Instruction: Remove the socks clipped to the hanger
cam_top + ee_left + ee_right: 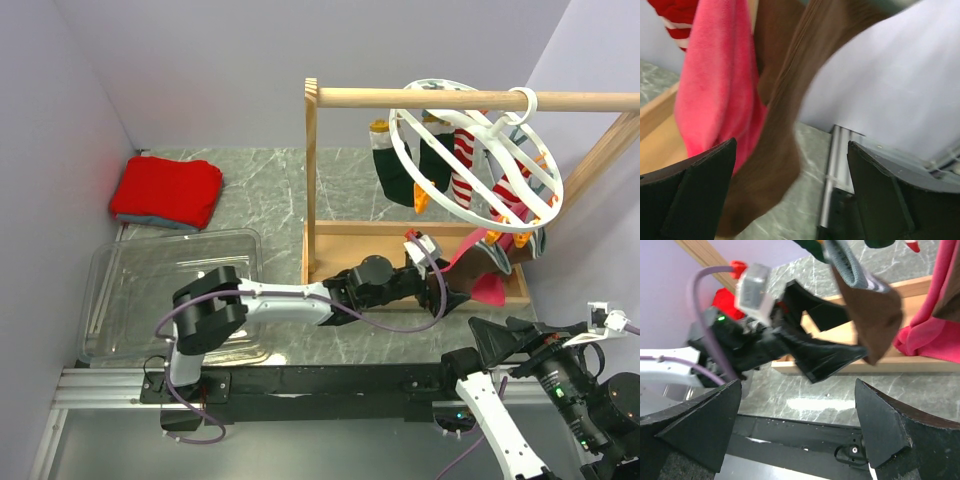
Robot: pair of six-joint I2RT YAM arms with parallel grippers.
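Socks (465, 160) hang from the hanger (396, 130), one brown toe (790, 100) between the left gripper's (791, 150) wide-open jaws; the right gripper (797, 390) gapes empty.

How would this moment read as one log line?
left gripper: open at brown sock end | right gripper: open, empty | socks: clipped on hanger

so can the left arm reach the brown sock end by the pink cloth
Probably yes: the left gripper is open, the brown sock end hangs between its jaws, and the pink cloth is close beside it.
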